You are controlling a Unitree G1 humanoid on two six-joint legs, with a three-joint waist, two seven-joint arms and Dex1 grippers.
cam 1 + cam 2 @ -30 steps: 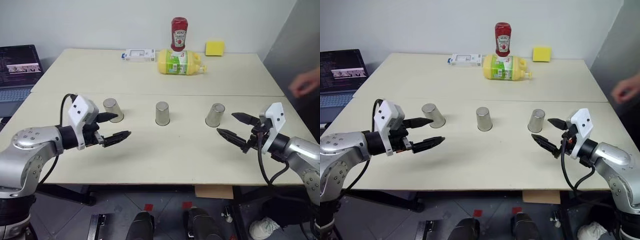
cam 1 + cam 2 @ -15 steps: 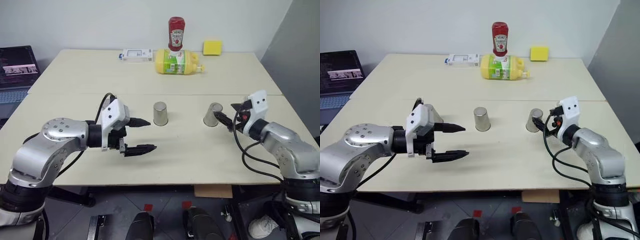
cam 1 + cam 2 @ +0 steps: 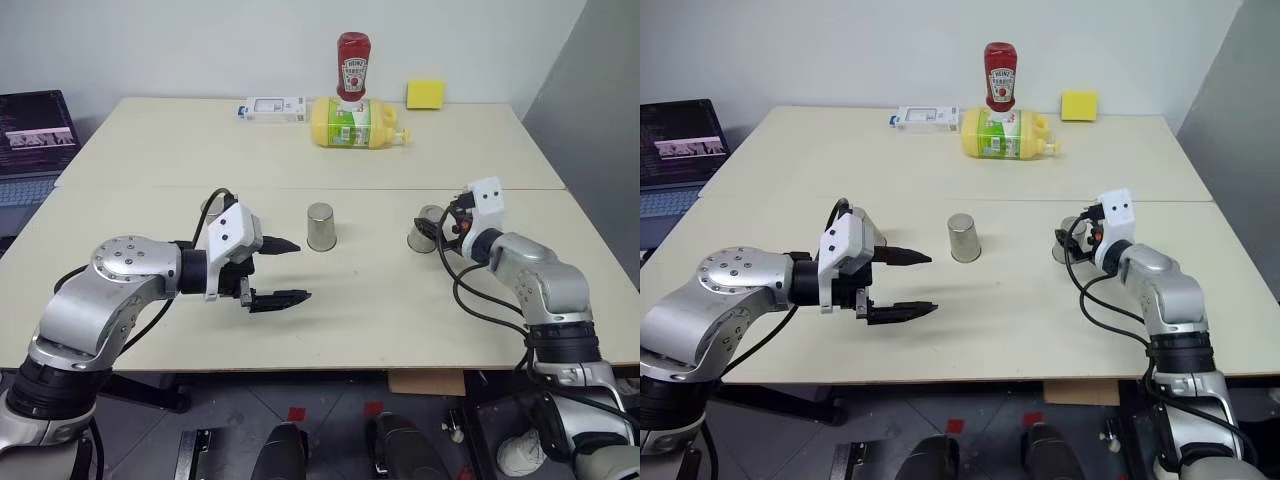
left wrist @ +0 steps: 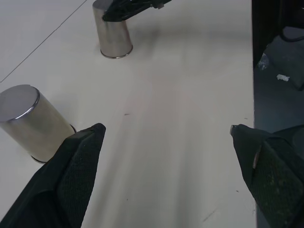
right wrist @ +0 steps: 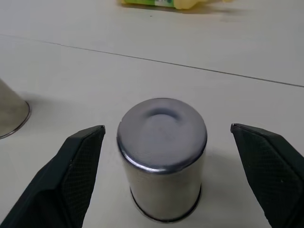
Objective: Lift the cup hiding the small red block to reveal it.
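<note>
Tabletop (image 3: 400,300): right gripper (image 5: 161,142) wide around cup (image 5: 161,156)

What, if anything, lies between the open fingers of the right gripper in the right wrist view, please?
One upturned metal cup stands on the table between the right gripper's open fingers, with bare tabletop showing on either side of it; neither finger touches it.

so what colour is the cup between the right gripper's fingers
Plain silver-grey metal cup, clearest in the right wrist view.
</note>
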